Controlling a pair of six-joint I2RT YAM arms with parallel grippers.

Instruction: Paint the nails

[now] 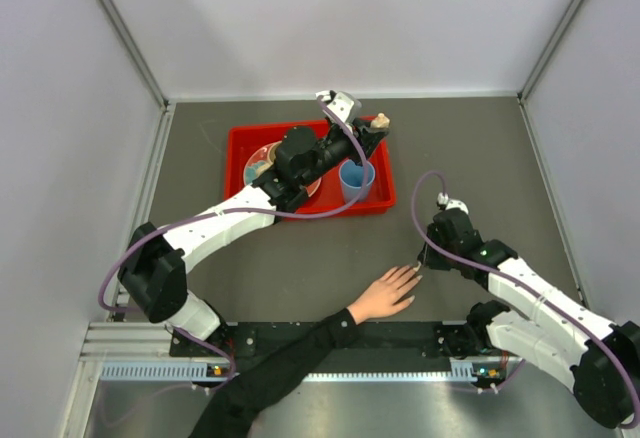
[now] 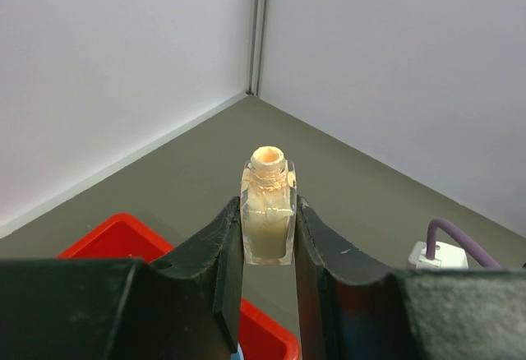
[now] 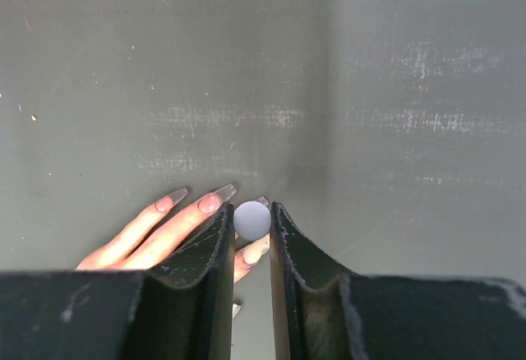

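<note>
— Pinkish nails [image 3: 223, 189], where are they lying?
— They are tipping a hand [image 1: 385, 293] resting flat on the grey desk [image 1: 480, 158], fingers spreading toward the right jaws, just beside them.
— And those jaws?
— They are clamping a round grey cap [image 3: 252, 220]. The left jaws are gripping a small open bottle [image 2: 268, 212] over the red tray [image 1: 240, 146], near a blue cup [image 1: 356, 180].

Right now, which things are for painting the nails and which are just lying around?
For the job: nails, hand, bottle, grey-topped tool.
Just lying about: tray, cup, dish.
</note>
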